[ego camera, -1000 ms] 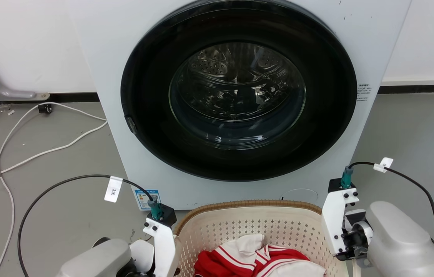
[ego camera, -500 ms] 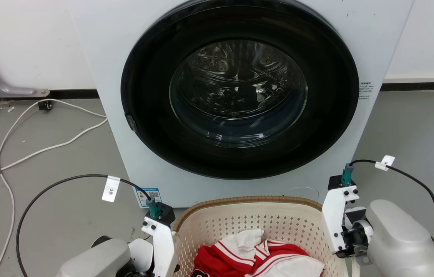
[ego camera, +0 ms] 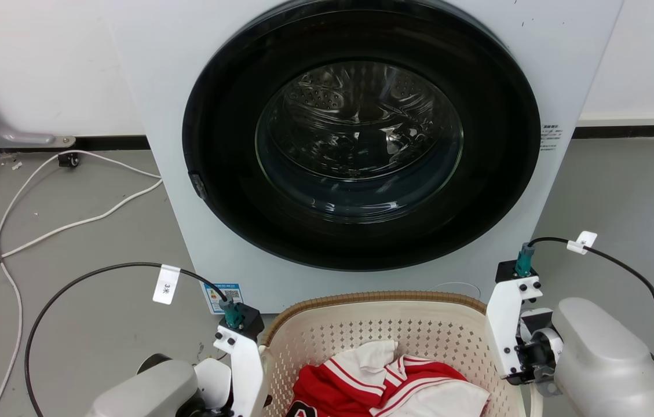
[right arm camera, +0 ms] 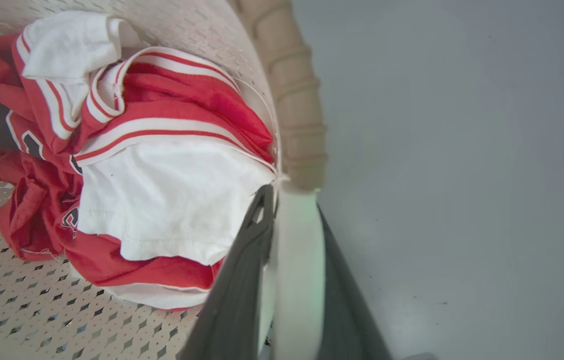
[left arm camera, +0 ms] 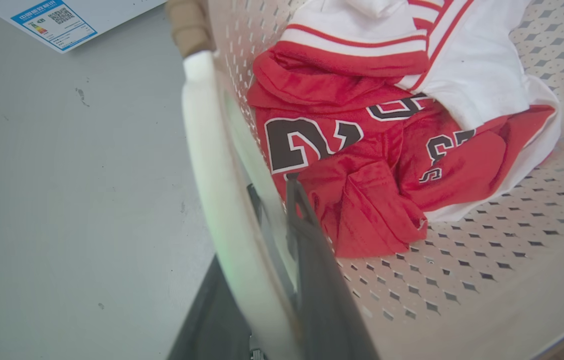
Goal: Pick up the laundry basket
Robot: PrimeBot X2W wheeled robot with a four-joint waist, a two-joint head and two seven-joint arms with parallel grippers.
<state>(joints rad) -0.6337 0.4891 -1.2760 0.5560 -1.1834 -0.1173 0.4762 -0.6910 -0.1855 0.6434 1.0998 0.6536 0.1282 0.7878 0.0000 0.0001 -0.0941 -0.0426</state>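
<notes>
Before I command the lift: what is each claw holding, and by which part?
The laundry basket: left claw clamps its left white side handle, right claw its right side handle.

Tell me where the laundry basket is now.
Head view, bottom centre: the laundry basket is before the washing machine, between the left gripper and right gripper, whose jaws straddle its side handles.
</notes>
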